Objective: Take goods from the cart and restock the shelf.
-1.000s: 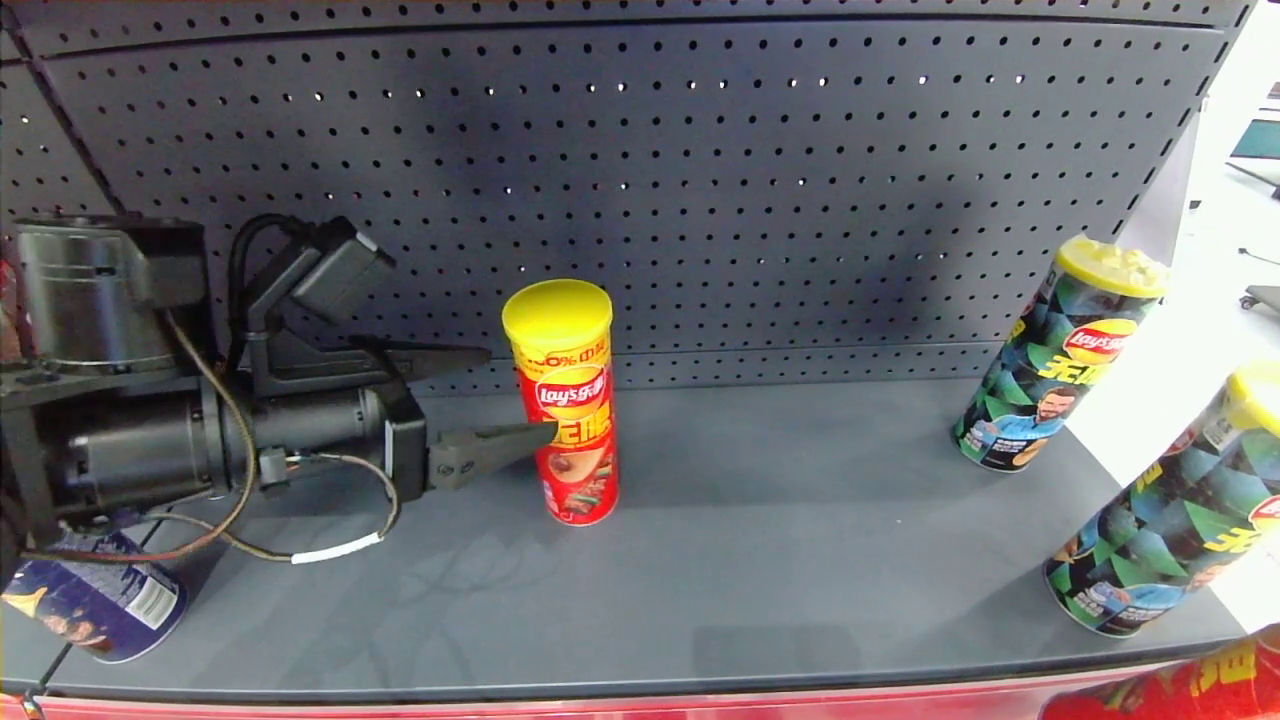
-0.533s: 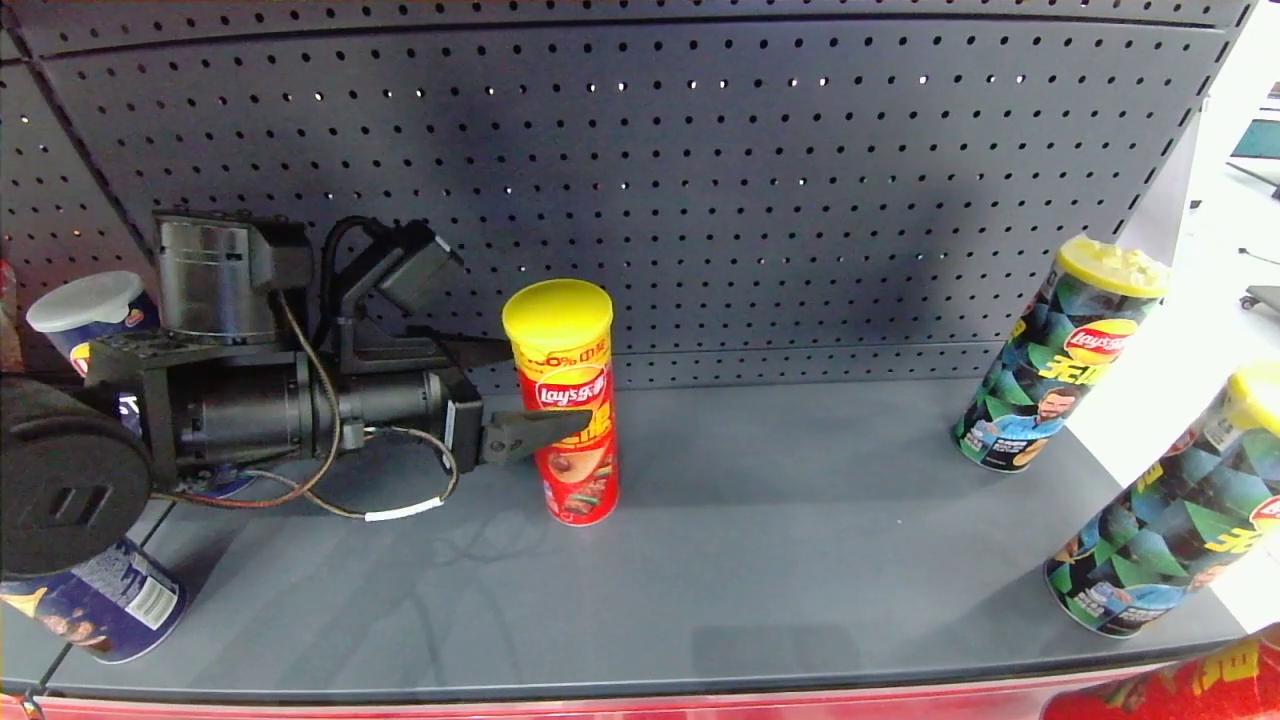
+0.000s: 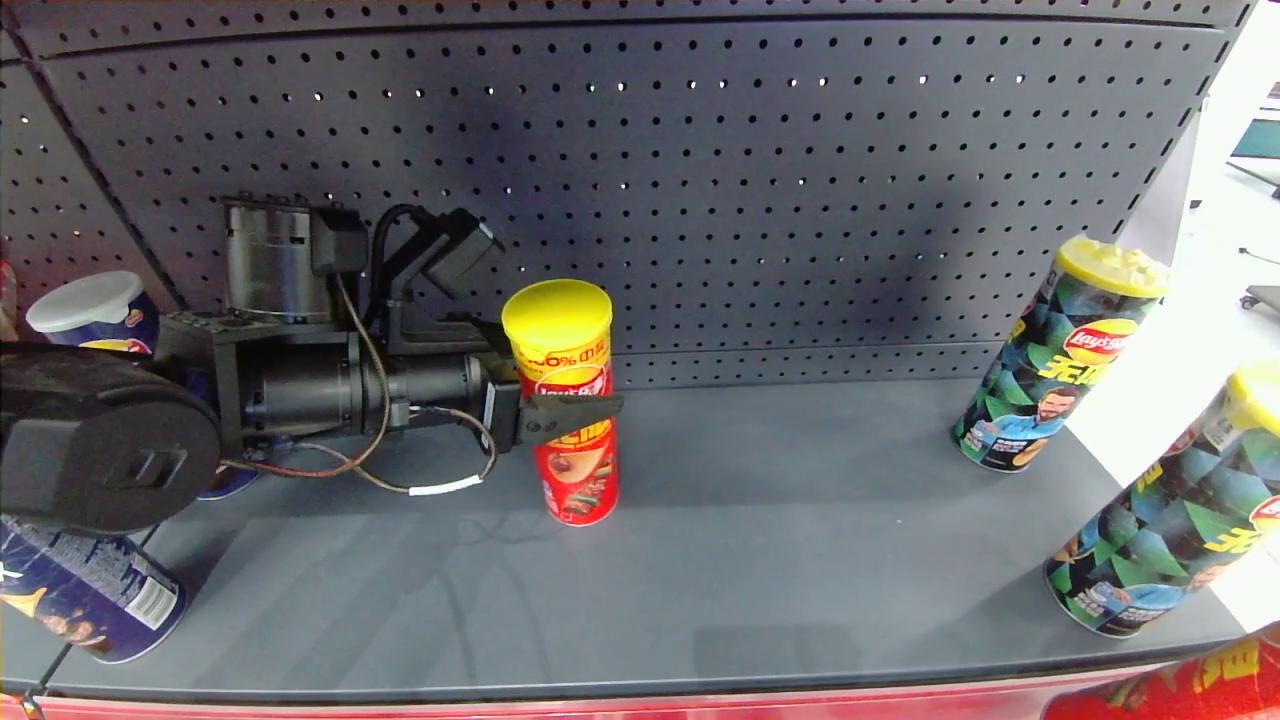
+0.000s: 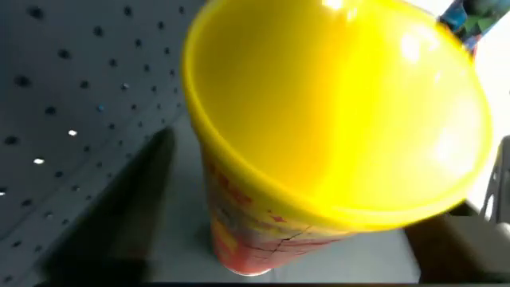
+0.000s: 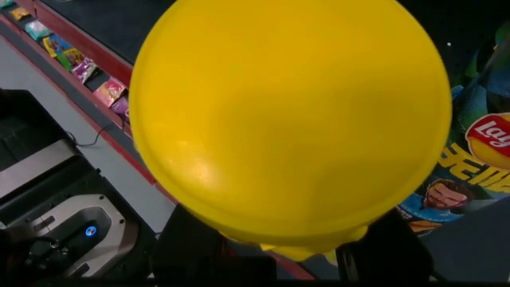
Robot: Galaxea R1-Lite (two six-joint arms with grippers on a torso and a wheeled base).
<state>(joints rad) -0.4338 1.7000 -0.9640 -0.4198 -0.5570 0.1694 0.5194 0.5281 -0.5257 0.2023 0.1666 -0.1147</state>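
Observation:
A red chip can [image 3: 575, 450] with a yellow lid stands upright mid-shelf, a little in front of the pegboard. My left gripper [image 3: 570, 375] comes in from the left and straddles its upper half, open, with one finger [image 3: 580, 405] across the front and the other behind the can. In the left wrist view the same can [image 4: 335, 119] is very close, seen lid first. In the right wrist view another can's yellow lid [image 5: 295, 119] sits right in front of the camera, with my right gripper shut on that can just beneath it; the can's body is hidden.
Two green-and-black cans [image 3: 1060, 360] [image 3: 1160, 510] stand at the shelf's right end. Two blue cans [image 3: 95, 600] [image 3: 90, 305] stand at the left end behind my arm. The grey shelf [image 3: 800, 560] has free room between the red can and the right cans.
My left arm has moved right along the shelf. Its fingers, earlier just reaching the red can's side, now straddle the can. The can has stayed in place.

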